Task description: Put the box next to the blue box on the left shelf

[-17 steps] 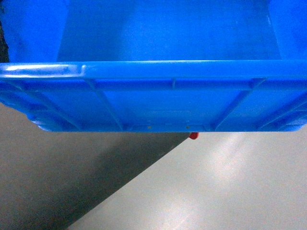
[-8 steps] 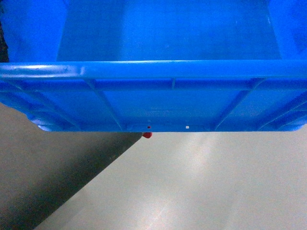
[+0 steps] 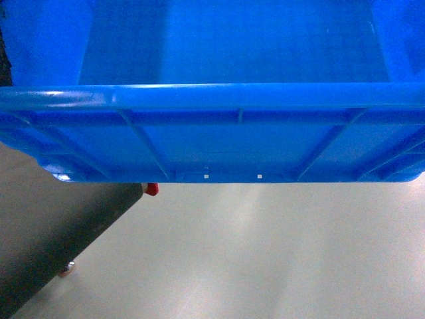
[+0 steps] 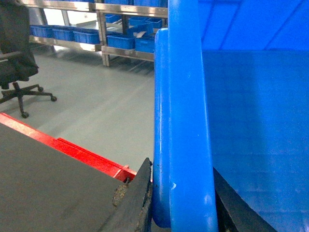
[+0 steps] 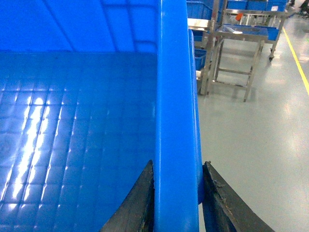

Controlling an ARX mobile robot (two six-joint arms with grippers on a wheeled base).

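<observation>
Left tool (image 4: 181, 203) clamped across the crate (image 3: 219, 133) rim, right tool (image 5: 176, 198) pinching the opposite rim

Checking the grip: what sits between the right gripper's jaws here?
In the right wrist view, the box's thick side rim runs between the right gripper's jaws, one inside the wall, one outside.

Box (image 3: 212, 126) ends cropped in head view; jaws' tips hidden.
</observation>
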